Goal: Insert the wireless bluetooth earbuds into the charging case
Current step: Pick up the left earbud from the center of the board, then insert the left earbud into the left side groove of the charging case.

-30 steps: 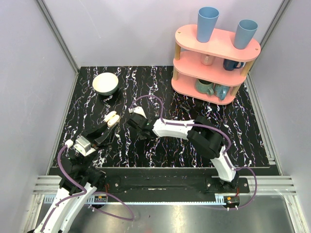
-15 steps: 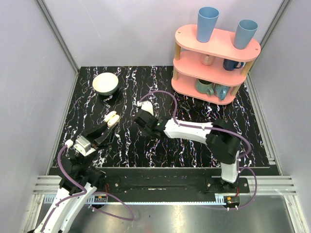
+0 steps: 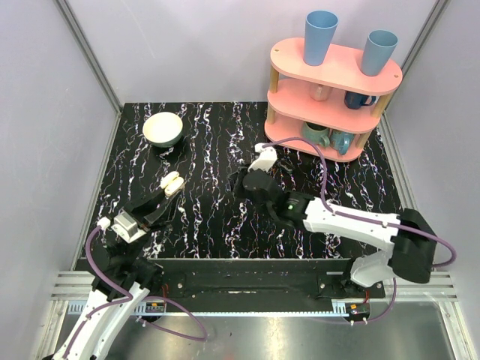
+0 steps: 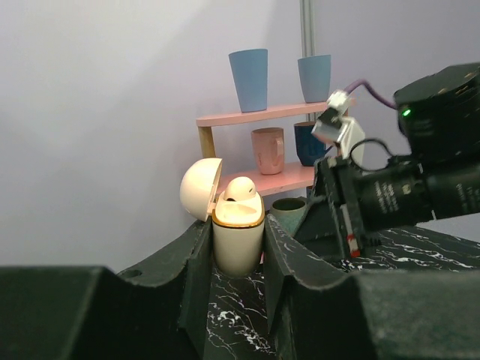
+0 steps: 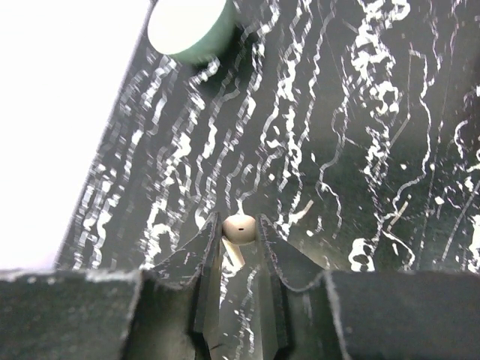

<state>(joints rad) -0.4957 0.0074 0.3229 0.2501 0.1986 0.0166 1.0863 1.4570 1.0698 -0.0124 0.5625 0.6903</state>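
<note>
Cream bowl (image 3: 162, 127) back-left; pink shelf (image 3: 345, 64) holding cups (image 3: 320, 36)

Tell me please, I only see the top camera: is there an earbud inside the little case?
Observer: Yes. The left wrist view shows the charging case upright in the left gripper, lid swung open, with the first earbud sitting in its top.
Operator: Where's the other one? It's too tiny for me!
Observer: The right wrist view shows the second earbud pinched between the fingertips of the right gripper.
</note>
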